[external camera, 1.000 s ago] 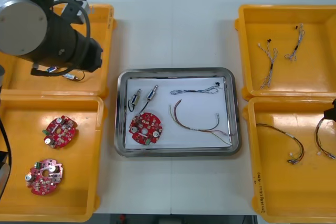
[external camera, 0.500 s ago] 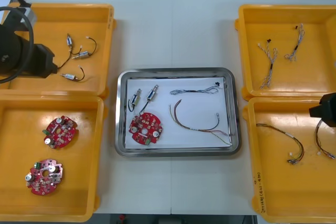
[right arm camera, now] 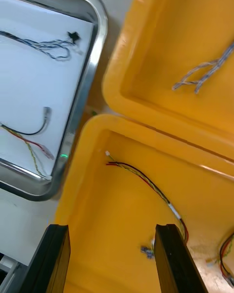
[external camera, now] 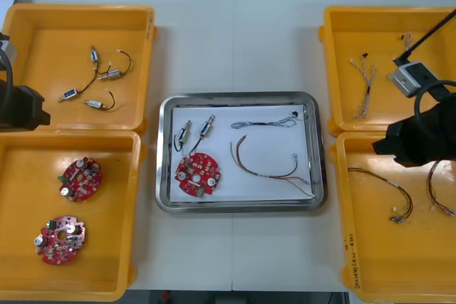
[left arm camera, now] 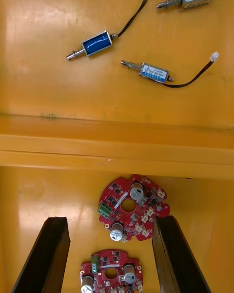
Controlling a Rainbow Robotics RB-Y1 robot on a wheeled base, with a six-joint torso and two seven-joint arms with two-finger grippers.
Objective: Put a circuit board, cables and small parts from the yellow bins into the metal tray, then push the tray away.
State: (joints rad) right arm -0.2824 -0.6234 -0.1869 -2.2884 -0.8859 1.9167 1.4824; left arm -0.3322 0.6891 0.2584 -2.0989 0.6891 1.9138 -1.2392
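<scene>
The far left yellow bin (external camera: 78, 11) holds loose small metal parts (external camera: 100, 76) with thin black leads. The left arm (external camera: 21, 108) sits at the table's left edge, over the wall between the two left bins. The left gripper (left arm camera: 109, 219) hangs above the near left yellow bin (external camera: 107, 261), its fingers (left arm camera: 51, 254) spread wide with nothing between them. Under it lie two spare circuit boards (external camera: 80, 178), one nearer than the other and apart from it.

In the middle stands the metal tray (external camera: 239, 96), white inside. Its left half holds two tray parts (external camera: 196, 132) of metal on the far side and a red circuit board (external camera: 197, 174) just near of them. Its right half holds a twisted blue and white cable (external camera: 267, 122) along the far side. Nearer lies a black, red and yellow cable (right arm camera: 30, 149), its ends spread apart.

To the right, the far right yellow bin (external camera: 385, 12) holds two twisted spare cables (external camera: 367, 87). The right arm (external camera: 420, 137) reaches in from the right edge across the wall between the two right bins. The right gripper (right arm camera: 113, 227) hovers over the near right yellow bin (external camera: 370, 261), near its left wall. Its fingers (right arm camera: 168, 254) stand wide apart and grip nothing. A red and yellow bin cable (external camera: 392, 194) lies on the floor below it.
</scene>
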